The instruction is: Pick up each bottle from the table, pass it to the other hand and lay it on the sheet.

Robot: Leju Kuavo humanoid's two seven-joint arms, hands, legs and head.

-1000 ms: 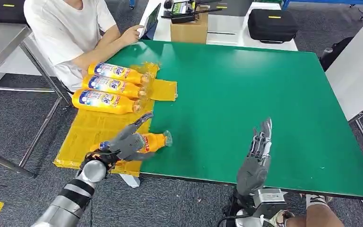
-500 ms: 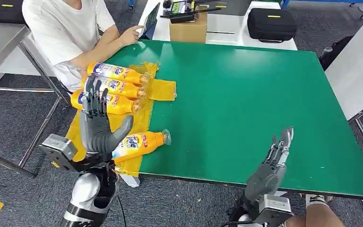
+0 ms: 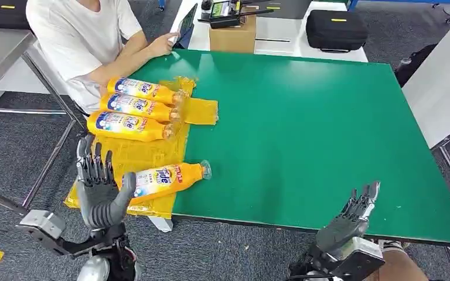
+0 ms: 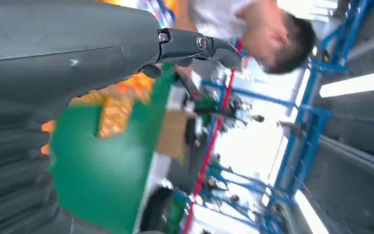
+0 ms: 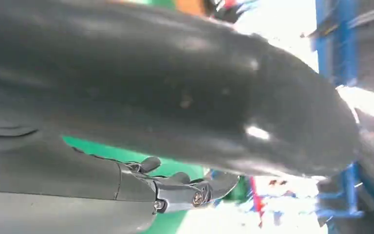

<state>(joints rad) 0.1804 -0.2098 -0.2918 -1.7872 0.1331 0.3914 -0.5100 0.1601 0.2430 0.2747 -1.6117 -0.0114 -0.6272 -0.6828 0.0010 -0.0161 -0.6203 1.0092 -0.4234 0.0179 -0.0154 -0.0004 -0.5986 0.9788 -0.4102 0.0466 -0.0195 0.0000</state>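
An orange bottle (image 3: 167, 178) lies on its side at the near edge of the yellow sheet (image 3: 123, 157), its neck over the green table (image 3: 304, 123). Three more orange bottles (image 3: 132, 109) lie side by side at the sheet's far end. My left hand (image 3: 98, 186) is raised off the table's near left corner, fingers spread and pointing up, holding nothing, just left of the near bottle. My right hand (image 3: 351, 218) is raised at the table's near edge at the right, fingers apart and empty.
A person in a white shirt (image 3: 82, 35) sits at the far left corner, a hand by a tablet (image 3: 186, 26). A cardboard box (image 3: 232, 36) and black cases (image 3: 335, 29) lie beyond the table. A metal table (image 3: 0, 52) stands left.
My left hand let go of the near bottle, rose with fingers spread, then dropped back towards me. My right hand moved right and back towards me, its fingers still over the table's near edge. The bottle stays on the sheet.
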